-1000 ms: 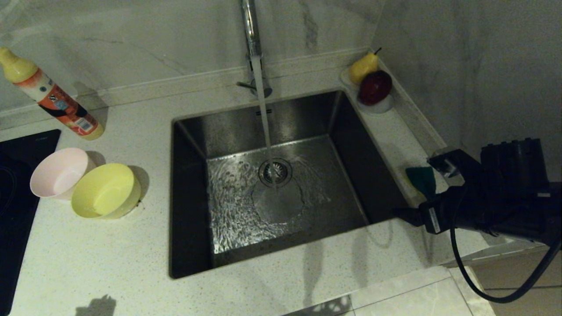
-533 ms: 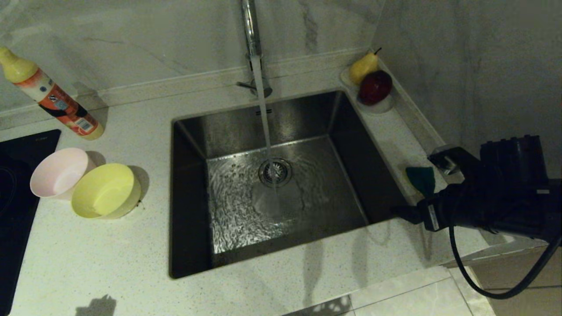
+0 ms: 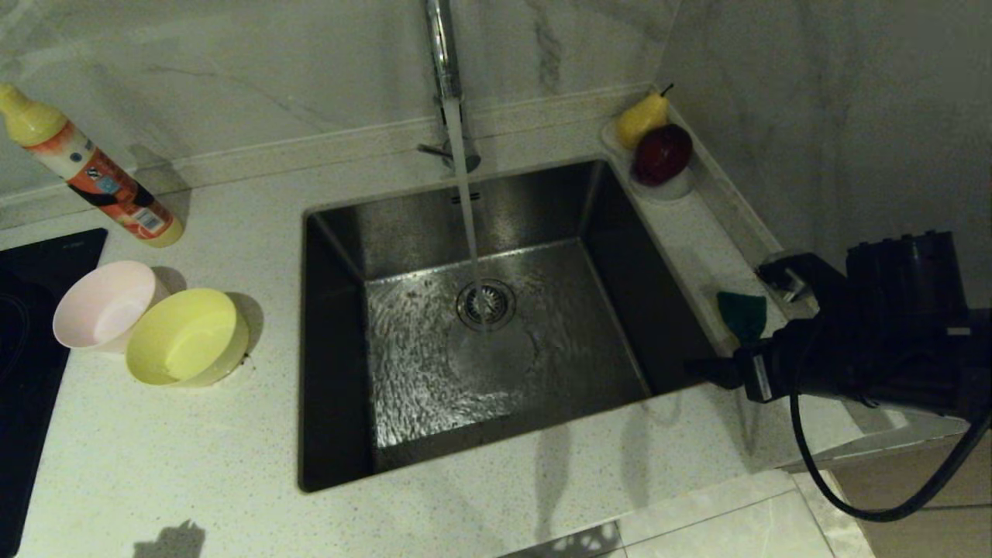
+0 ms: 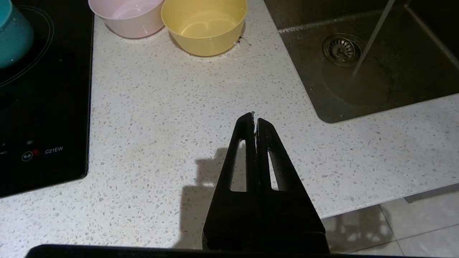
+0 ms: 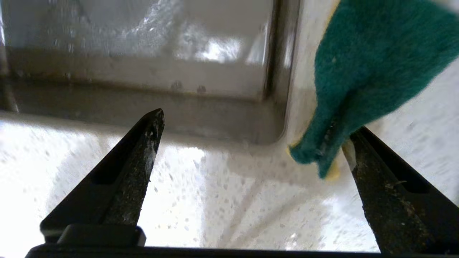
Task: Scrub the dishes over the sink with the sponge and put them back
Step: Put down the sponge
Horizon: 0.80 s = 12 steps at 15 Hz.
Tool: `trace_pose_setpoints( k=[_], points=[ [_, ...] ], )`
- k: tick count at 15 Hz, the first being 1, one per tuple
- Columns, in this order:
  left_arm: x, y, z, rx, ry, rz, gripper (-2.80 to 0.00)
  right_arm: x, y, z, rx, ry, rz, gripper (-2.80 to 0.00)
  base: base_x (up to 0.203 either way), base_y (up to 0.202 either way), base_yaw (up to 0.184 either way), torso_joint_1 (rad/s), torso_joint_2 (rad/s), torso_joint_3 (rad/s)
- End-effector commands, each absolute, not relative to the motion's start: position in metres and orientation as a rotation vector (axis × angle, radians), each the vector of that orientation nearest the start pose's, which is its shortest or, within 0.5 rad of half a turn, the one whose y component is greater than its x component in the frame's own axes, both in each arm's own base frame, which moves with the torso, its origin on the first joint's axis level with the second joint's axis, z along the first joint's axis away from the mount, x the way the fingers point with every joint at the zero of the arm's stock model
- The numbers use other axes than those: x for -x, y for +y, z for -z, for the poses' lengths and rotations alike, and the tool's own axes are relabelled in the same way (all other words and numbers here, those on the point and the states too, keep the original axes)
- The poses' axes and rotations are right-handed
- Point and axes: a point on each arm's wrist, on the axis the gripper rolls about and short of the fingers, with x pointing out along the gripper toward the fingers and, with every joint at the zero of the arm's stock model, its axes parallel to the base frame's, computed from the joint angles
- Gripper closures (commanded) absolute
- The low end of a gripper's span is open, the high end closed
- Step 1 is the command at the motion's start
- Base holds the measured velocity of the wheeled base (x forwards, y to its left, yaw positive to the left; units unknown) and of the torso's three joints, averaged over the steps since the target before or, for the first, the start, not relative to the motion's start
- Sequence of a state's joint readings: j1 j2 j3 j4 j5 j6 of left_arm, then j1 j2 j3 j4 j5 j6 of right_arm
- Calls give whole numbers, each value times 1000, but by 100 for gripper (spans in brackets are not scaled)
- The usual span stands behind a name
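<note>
The sponge (image 3: pixel 742 314), green side up, lies on the narrow counter strip right of the sink (image 3: pixel 333 325). My right gripper (image 3: pixel 736 323) is open around its near end. In the right wrist view the sponge (image 5: pixel 373 68) rests against one fingertip (image 5: pixel 358 150), with a wide gap to the other. A pink bowl (image 3: pixel 105 304) and a yellow bowl (image 3: pixel 186 337) stand left of the sink. A blue bowl (image 4: pixel 10 32) sits on the cooktop. My left gripper (image 4: pixel 254 118) is shut and empty, parked over the counter in front of the bowls.
Water runs from the chrome tap (image 3: pixel 443 54) onto the drain strainer (image 3: pixel 486 304). A detergent bottle (image 3: pixel 93 174) leans at the back left, beside the black cooktop (image 3: pixel 31 349). A white dish with a pear and a red apple (image 3: pixel 659 147) stands in the back right corner. A wall closes the right side.
My right arm has crept slightly toward the back along the right counter strip. The sponge, the bowls and the left arm have not moved.
</note>
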State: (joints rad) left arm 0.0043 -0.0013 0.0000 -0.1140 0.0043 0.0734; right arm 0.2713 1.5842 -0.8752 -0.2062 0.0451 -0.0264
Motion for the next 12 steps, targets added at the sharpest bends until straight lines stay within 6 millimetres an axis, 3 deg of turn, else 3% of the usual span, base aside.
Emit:
trace_pose_setpoints(
  k=[1, 6, 12],
  points=[
    [20, 0, -76, -74, -76, -12, 0, -263, 74, -208, 86, 439, -317, -280, 0, 0, 0, 0, 0, 0],
    [20, 0, -76, -74, -76, -12, 0, -259, 73, -217, 111, 403, -318, -280, 0, 0, 0, 0, 0, 0],
    [20, 0, -76, -74, -76, -12, 0, -253, 71, -199, 116, 469, -317, -280, 0, 0, 0, 0, 0, 0]
  ],
)
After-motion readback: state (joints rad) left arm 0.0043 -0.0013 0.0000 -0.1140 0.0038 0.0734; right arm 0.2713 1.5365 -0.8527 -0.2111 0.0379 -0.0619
